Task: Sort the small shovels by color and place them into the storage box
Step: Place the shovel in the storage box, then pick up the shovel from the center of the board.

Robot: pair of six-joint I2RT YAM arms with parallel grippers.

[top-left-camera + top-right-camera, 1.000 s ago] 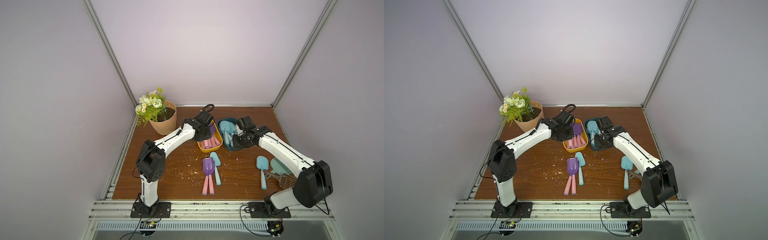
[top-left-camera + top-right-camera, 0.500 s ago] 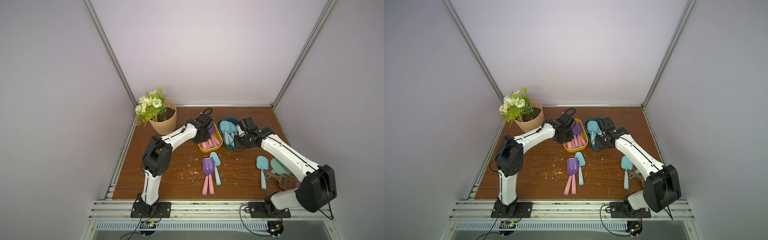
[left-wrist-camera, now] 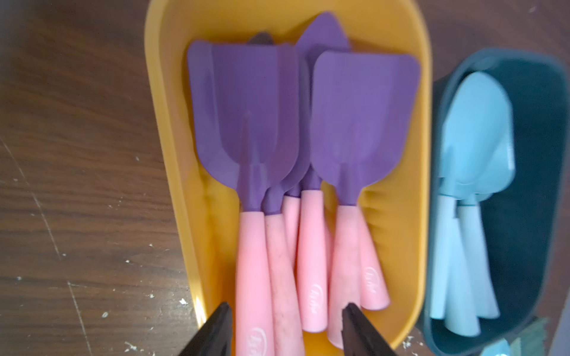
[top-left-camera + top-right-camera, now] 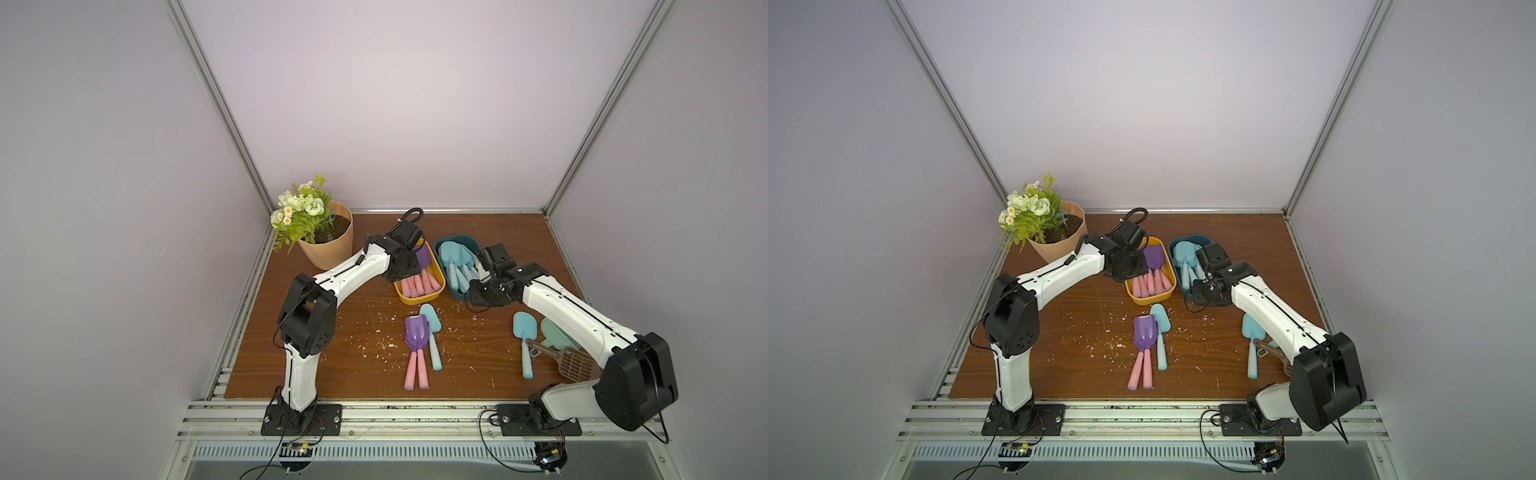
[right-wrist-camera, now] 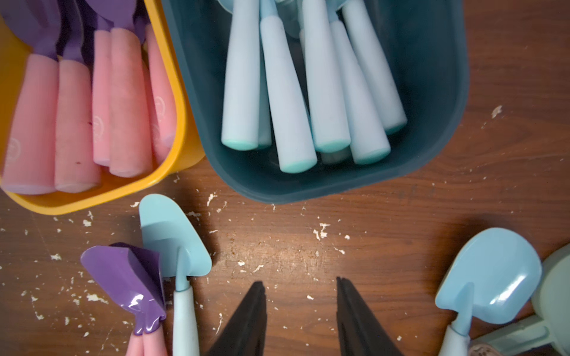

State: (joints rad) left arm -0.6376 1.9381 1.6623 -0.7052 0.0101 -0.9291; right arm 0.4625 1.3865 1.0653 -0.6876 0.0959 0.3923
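Several purple-bladed, pink-handled shovels (image 3: 246,129) lie in the yellow box (image 4: 415,300), blades toward the back. My left gripper (image 3: 287,308) hangs open over their handles, its fingers standing either side of them without pinching. Several aqua shovels (image 5: 287,101) fill the teal box (image 4: 458,295) beside it. My right gripper (image 5: 299,283) is open over bare table just in front of the teal box. On the table lie two stacked purple shovels (image 4: 416,332), an aqua shovel (image 4: 430,321) touching them, and another aqua shovel (image 4: 523,330) to the right.
A potted plant (image 4: 328,245) stands at the back left. A green bristled brush (image 4: 559,337) and a brown slotted scoop (image 4: 575,365) lie under my right arm, by the right-hand aqua shovel. White crumbs are scattered over the wooden table (image 4: 357,357).
My left gripper has gone from shut to open over the yellow box, and a purple shovel now lies loose there. The right gripper has drawn back slightly toward the front.
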